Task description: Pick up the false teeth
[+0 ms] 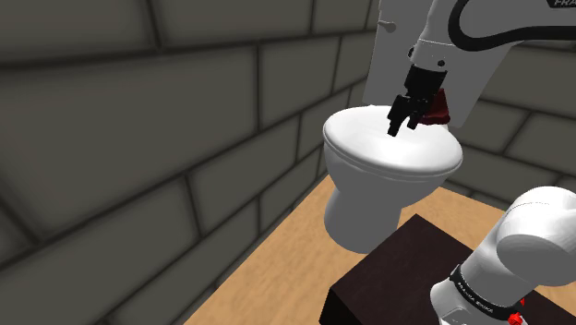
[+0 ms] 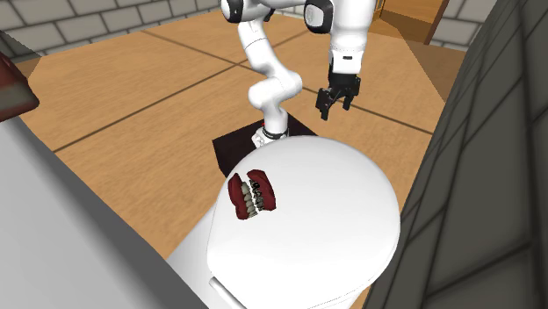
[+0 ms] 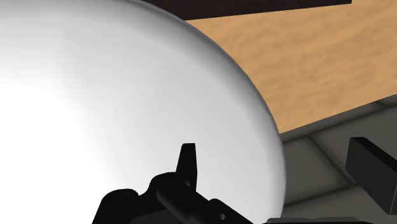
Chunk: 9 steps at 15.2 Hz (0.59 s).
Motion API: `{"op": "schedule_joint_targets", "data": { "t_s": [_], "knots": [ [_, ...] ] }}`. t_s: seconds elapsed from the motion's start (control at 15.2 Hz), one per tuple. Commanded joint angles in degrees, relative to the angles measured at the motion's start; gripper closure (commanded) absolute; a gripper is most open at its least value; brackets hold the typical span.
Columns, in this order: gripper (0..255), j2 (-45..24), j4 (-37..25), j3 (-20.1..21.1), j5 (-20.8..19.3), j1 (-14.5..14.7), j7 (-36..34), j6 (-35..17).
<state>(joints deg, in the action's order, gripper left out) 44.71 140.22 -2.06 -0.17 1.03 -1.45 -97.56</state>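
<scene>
The false teeth [image 2: 252, 194] are a dark red set of gums with grey-white teeth. They lie on the closed white toilet lid [image 2: 316, 228], towards its tank end. In the shoulder view the teeth [image 1: 438, 109] show as a dark red patch just behind my gripper [image 1: 403, 118]. My black gripper [image 2: 336, 104] hangs above the lid's front part, apart from the teeth, with its fingers spread and nothing between them. In the wrist view one fingertip [image 3: 188, 160] stands over the lid [image 3: 95, 95] and the other [image 3: 372, 167] over the wall side; my gripper [image 3: 280, 164] is open.
A grey stone-block wall [image 1: 138, 138] runs close along one side of the toilet bowl [image 1: 369, 208]. The wooden floor [image 2: 132, 97] lies around it. My dark stand [image 1: 397, 282] sits in front of the bowl. The white tank [image 2: 53, 237] rises behind the lid.
</scene>
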Motion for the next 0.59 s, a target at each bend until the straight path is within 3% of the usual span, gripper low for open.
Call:
{"op": "schedule_joint_targets", "data": {
  "t_s": [0.0, 0.53],
  "knots": [
    [0, 0.0, 0.0, 0.0, 0.0, 0.0, 0.0, 0.0],
    [0, -8.7, -9.46, -8.79, -6.32, -3.68, 9.93, 4.09]
  ]
}}
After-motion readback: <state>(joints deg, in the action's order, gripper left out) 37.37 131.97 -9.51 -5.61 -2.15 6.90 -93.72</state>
